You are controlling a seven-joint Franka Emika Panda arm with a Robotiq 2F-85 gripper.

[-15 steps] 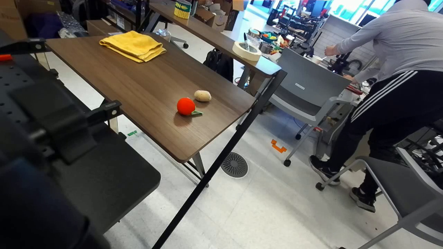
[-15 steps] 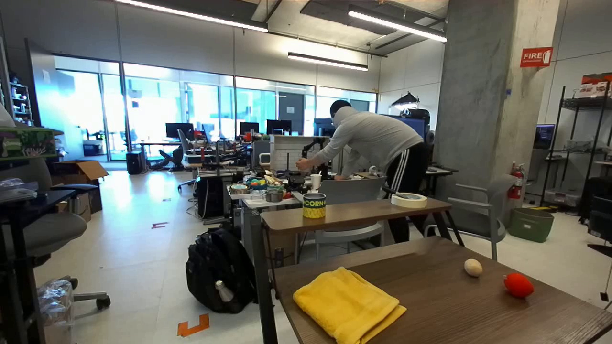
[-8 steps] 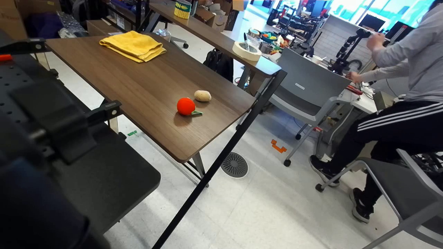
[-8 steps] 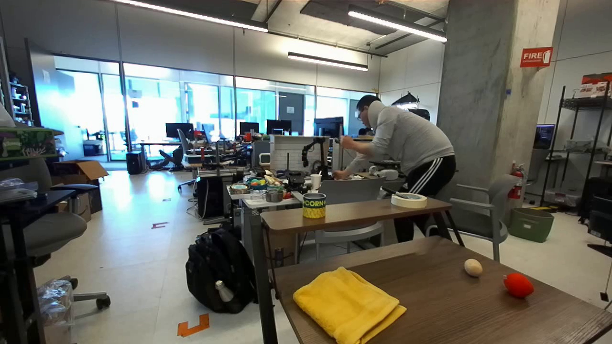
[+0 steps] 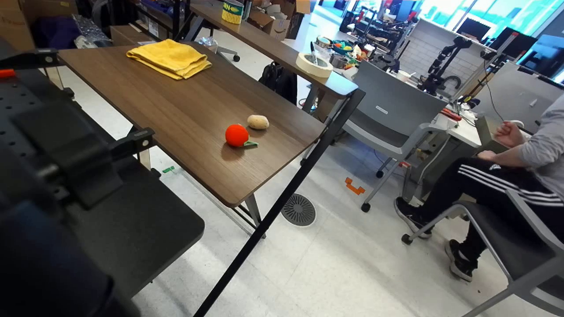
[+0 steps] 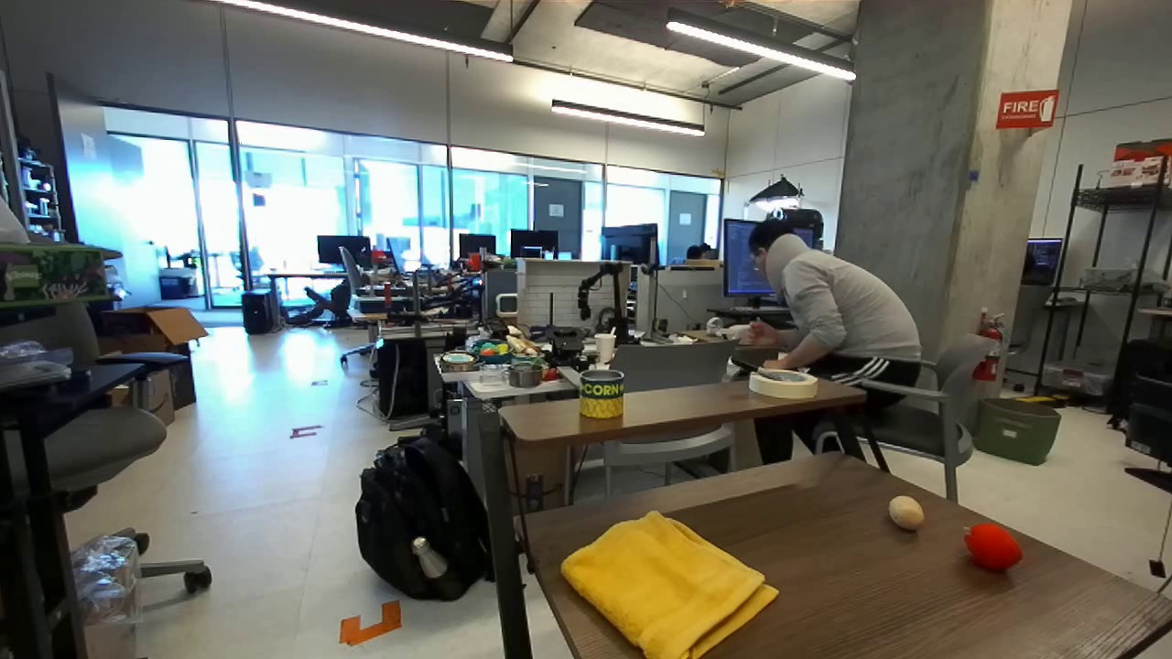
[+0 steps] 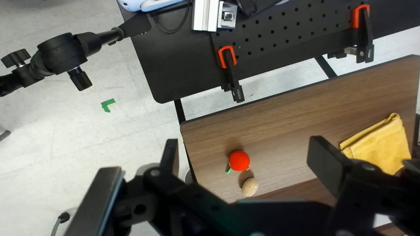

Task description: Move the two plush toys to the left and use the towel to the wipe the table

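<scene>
Holds the gripper (image 7: 243, 152) spread wide in the wrist view, with fingers (image 7: 170, 157) far apart and only open space between them. Looks down past both fingertips from high above the table (image 7: 288, 111), well apart from everything on it. Frames in that gap, by line of sight, the red-orange plush toy (image 7: 239, 160) and the beige plush toy (image 7: 250, 187), nearer to the finger at the left of the view. Covers part of the towel (image 7: 382, 146) from sight with the finger at the right.

Rests, for the pair, near one end of the table, close together but apart. Appears round from above at the red-orange plush toy, with a green strip (image 7: 228, 170) pointing to the lower left. Appears longer at the red-orange plush toy (image 6: 993, 547) in an exterior view, along an axis nearly level and dipping slightly to the right. Runs nearly level along the long axis of the beige plush toy (image 5: 258, 122) in an exterior view, but slants from lower left to upper right in the wrist view.

Lies folded, for the towel, toward the opposite end, well apart from the pair. Slants along the longer side from upper left to lower right in both exterior views.
</scene>
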